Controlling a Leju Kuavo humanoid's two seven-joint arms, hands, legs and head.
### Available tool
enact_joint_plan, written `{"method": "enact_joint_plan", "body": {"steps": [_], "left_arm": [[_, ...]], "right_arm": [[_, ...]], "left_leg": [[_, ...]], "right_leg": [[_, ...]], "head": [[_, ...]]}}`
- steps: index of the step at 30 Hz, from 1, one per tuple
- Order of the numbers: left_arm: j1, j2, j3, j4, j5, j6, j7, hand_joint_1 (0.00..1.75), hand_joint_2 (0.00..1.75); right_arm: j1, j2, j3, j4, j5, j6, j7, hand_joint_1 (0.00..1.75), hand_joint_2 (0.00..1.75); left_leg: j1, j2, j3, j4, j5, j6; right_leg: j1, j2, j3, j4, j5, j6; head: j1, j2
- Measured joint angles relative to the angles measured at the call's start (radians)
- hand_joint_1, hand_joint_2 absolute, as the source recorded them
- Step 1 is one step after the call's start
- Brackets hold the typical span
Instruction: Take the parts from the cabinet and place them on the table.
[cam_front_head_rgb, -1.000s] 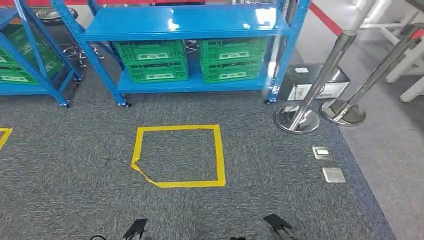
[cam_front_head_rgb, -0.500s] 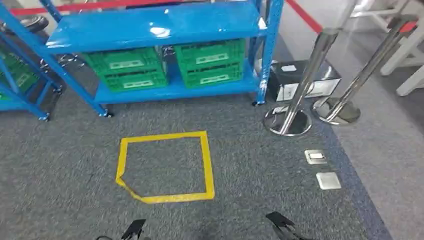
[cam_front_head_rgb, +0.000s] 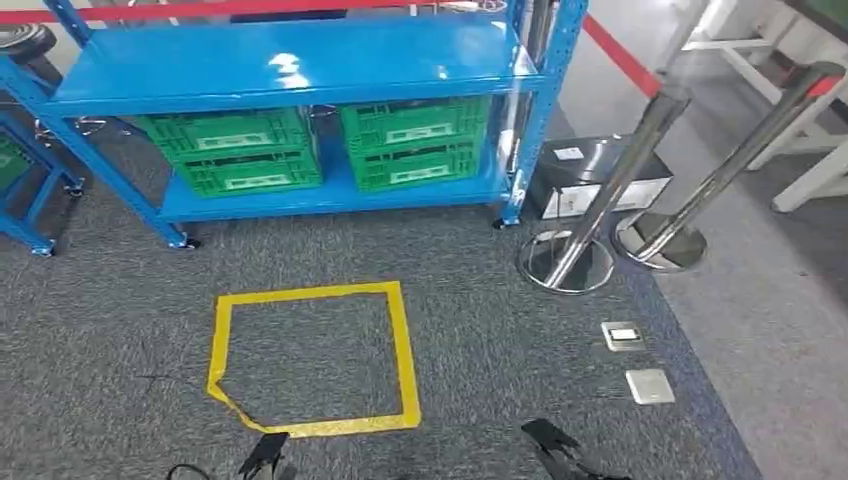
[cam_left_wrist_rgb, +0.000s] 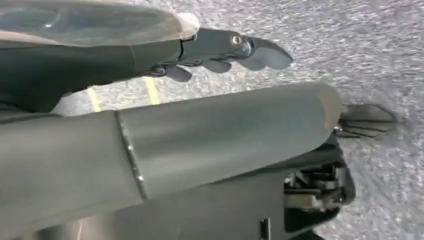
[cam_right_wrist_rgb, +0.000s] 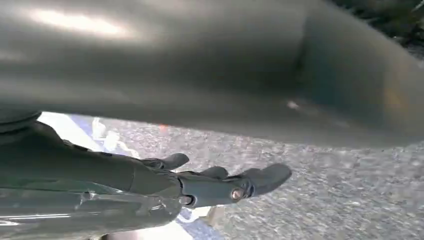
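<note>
1. Across the top of the head view stands the blue cabinet (cam_front_head_rgb: 300, 70), a metal shelf rack on the grey carpet (cam_front_head_rgb: 500, 330).
2. On its lower shelf sit two stacks of green crates (cam_front_head_rgb: 232, 150), side by side; what they hold is too small to tell.
3. Below the cabinet, at centre left, a square of yellow tape (cam_front_head_rgb: 405, 350) is stuck to the carpet.
4. At the bottom edge, the left hand (cam_front_head_rgb: 264, 455) and the right hand (cam_front_head_rgb: 552, 445) hang low, well apart from the cabinet.
5. Seen from the left wrist, the left hand (cam_left_wrist_rgb: 220, 50) has its fingers stretched out and apart, holding nothing.
6. Seen from the right wrist, the right hand (cam_right_wrist_rgb: 220, 182) also lies with fingers extended, empty.
7. At right, two chrome posts (cam_front_head_rgb: 600, 200) stand beside a dark box (cam_front_head_rgb: 590, 165), with two floor plates (cam_front_head_rgb: 622, 335) lower down.
</note>
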Motion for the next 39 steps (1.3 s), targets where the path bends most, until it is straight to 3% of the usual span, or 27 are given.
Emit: {"method": "enact_joint_plan", "body": {"steps": [1, 2, 3, 4, 5, 6, 7, 10, 35, 38, 39], "left_arm": [[0.003, 0.0, 0.0, 0.0, 0.0, 0.0, 0.002, 0.0, 0.0], [0.006, 0.0, 0.0, 0.0, 0.0, 0.0, 0.004, 0.0, 0.0], [0.007, 0.0, 0.0, 0.0, 0.0, 0.0, 0.004, 0.0, 0.0], [0.005, -0.003, 0.0, 0.0, -0.002, 0.0, 0.004, 0.0, 0.0], [0.002, -0.005, 0.0, 0.0, -0.003, 0.0, 0.003, 0.0, 0.0], [-0.002, -0.005, 0.0, 0.0, -0.005, 0.001, 0.003, 0.0, 0.0], [-0.003, -0.005, 0.0, 0.0, -0.006, 0.0, 0.003, 0.0, 0.0], [0.001, -0.008, 0.0, 0.0, -0.008, 0.0, 0.004, 0.0, 0.0], [-0.001, -0.003, 0.0, 0.0, -0.008, 0.004, 0.0, 0.0, 0.0], [-0.001, -0.002, 0.0, 0.0, -0.002, 0.001, 0.0, 0.0, 0.0], [-0.001, -0.002, 0.0, 0.0, 0.001, 0.001, 0.0, 0.0, 0.0]], "right_arm": [[0.003, 0.0, 0.0, 0.0, -0.001, 0.0, 0.001, 0.0, 0.0], [0.003, 0.0, 0.0, 0.0, -0.002, 0.0, 0.001, 0.0, 0.0], [0.002, 0.0, 0.0, 0.0, -0.002, 0.0, 0.0, 0.0, 0.0], [0.0, -0.002, 0.0, 0.0, -0.003, 0.0, -0.001, 0.0, 0.0], [-0.002, -0.006, 0.0, 0.002, -0.003, 0.0, -0.001, 0.0, 0.0], [-0.003, -0.005, 0.0, 0.001, -0.004, -0.002, -0.002, 0.0, 0.0], [-0.003, -0.005, 0.0, 0.001, -0.004, -0.001, -0.003, 0.0, 0.0], [0.001, -0.005, 0.001, 0.001, -0.004, -0.002, -0.004, 0.0, 0.0], [-0.001, -0.005, 0.018, 0.001, -0.005, -0.008, -0.008, 0.0, 0.0], [-0.002, -0.005, 0.02, 0.001, -0.005, -0.007, -0.007, 0.0, 0.0], [-0.003, -0.005, 0.02, 0.001, -0.005, -0.007, -0.007, 0.0, 0.0]], "left_leg": [[-0.002, -0.001, 0.014, 0.0, -0.008, -0.001], [-0.005, -0.001, 0.029, 0.0, -0.016, -0.001], [-0.009, -0.001, 0.043, -0.001, -0.022, -0.001], [-0.007, 0.002, 0.051, -0.004, -0.027, 0.0], [-0.01, 0.002, 0.053, -0.006, -0.027, -0.002], [-0.005, 0.0, 0.046, -0.004, -0.028, -0.005], [-0.004, 0.001, 0.043, 0.0, -0.031, -0.002], [-0.002, 0.003, 0.046, -0.001, -0.033, -0.007], [-0.002, 0.003, 0.049, -0.007, -0.034, -0.009], [-0.005, 0.002, 0.05, -0.004, -0.034, -0.001], [0.004, 0.003, 0.054, -0.017, -0.029, 0.001]], "right_leg": [[0.003, 0.0, 0.002, -0.042, 0.053, -0.003], [0.006, 0.0, 0.021, -0.123, 0.124, -0.009], [0.01, -0.002, 0.047, -0.223, 0.198, -0.02], [0.019, -0.012, 0.074, -0.298, 0.234, -0.041], [0.022, -0.017, 0.073, -0.308, 0.23, -0.047], [0.025, -0.015, 0.08, -0.329, 0.228, -0.054], [0.024, -0.014, 0.079, -0.331, 0.229, -0.045], [0.025, -0.012, 0.08, -0.331, 0.224, -0.05], [0.026, -0.012, 0.081, -0.331, 0.221, -0.054], [0.022, -0.013, 0.084, -0.335, 0.225, -0.043], [0.027, -0.012, 0.085, -0.334, 0.224, -0.042]], "head": [[0.008, 0.0], [0.013, 0.0], [0.016, 0.0], [0.018, 0.0], [0.01, 0.0], [0.019, 0.0], [0.024, 0.0], [0.023, 0.0], [0.023, 0.0], [0.022, 0.0], [0.022, 0.0]]}}
